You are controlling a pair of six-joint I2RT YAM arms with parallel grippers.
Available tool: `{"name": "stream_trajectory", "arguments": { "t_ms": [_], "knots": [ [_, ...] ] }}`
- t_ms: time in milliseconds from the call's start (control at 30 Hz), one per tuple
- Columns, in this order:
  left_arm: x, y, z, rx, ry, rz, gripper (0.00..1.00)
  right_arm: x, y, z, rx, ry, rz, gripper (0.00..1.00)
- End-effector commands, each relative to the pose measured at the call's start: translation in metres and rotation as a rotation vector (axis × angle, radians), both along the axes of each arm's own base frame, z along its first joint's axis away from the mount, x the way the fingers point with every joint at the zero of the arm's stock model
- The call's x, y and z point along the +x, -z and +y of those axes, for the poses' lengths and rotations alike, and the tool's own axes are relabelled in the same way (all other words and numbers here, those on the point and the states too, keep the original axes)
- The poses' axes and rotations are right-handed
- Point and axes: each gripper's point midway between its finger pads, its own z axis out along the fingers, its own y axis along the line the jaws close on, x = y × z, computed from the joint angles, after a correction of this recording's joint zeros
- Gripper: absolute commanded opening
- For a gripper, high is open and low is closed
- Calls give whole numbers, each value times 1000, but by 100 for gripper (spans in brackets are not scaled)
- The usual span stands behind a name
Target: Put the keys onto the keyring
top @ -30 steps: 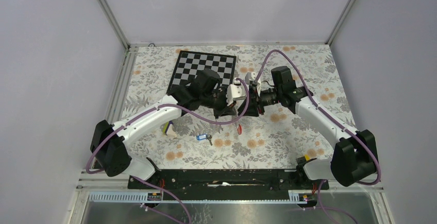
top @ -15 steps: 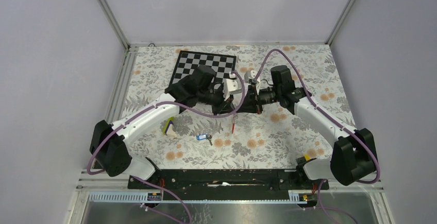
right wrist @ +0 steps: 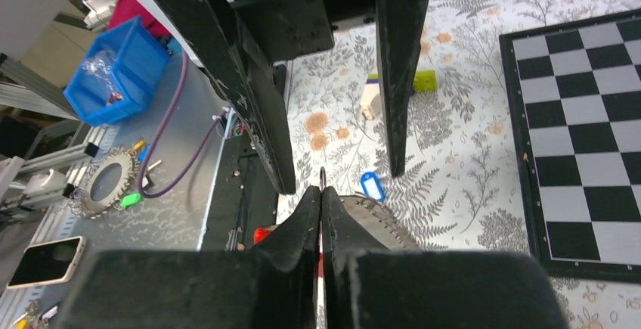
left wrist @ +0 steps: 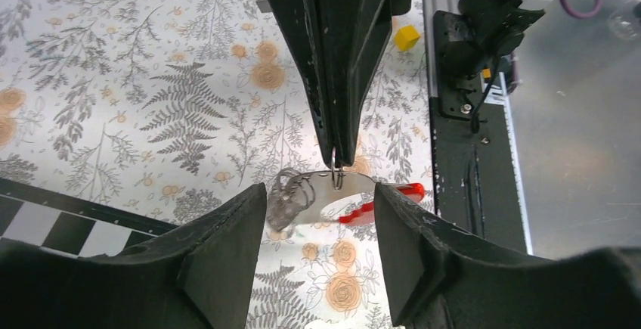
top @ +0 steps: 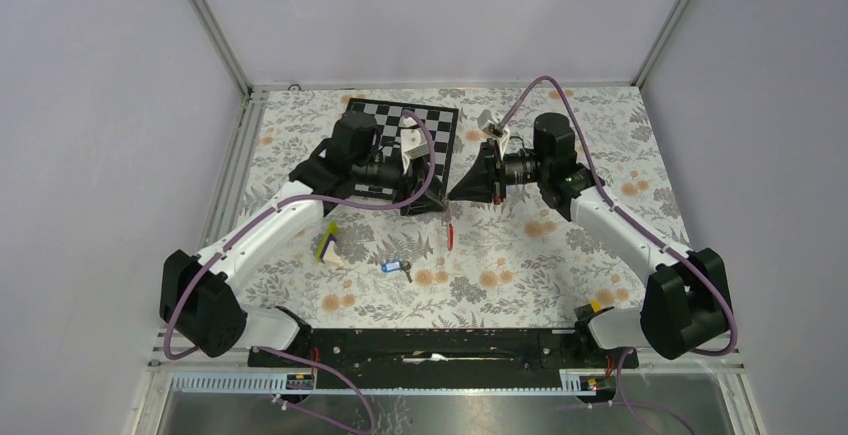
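Note:
The keyring (left wrist: 302, 193), a grey strap with a red end (left wrist: 385, 195), hangs from a small metal ring pinched in my right gripper (right wrist: 320, 193), which is shut on it. From above, the red end (top: 451, 236) dangles just under that gripper (top: 453, 196). My left gripper (left wrist: 321, 200) is open, and the keyring hangs just beyond its tips without touching them. It (top: 428, 203) faces the right one closely. The keys, a blue tag (top: 391, 266) with a dark key (top: 406, 273), lie on the cloth nearer the bases; the tag (right wrist: 371, 186) also shows below the right gripper.
A checkerboard (top: 445, 120) lies behind the left gripper. A yellow-purple-white wedge (top: 327, 246) sits left of the keys. A small yellow block (top: 597, 306) rests by the right arm's base. The black base rail (top: 420, 347) runs along the near edge.
My left gripper opened, let go of the keyring and drew back to the left and far side. The right gripper closed on the ring and now holds the keyring alone.

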Motion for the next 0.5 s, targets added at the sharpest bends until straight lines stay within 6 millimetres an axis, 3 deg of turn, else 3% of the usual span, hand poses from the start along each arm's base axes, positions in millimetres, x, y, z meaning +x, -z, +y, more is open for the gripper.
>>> {"name": "stream_trajectory", "arguments": {
  "t_ms": [0,233,467],
  "knots": [
    [-8,-22,-3,-104,63,2,59,-2,-38,9,131,-28,29,0],
    [-7,-23,-1,-131,62,15,50,-5,-40,8,171,-26,44,0],
    [-7,-24,0,-148,72,18,33,-6,-36,8,173,-24,39,0]
  ]
}}
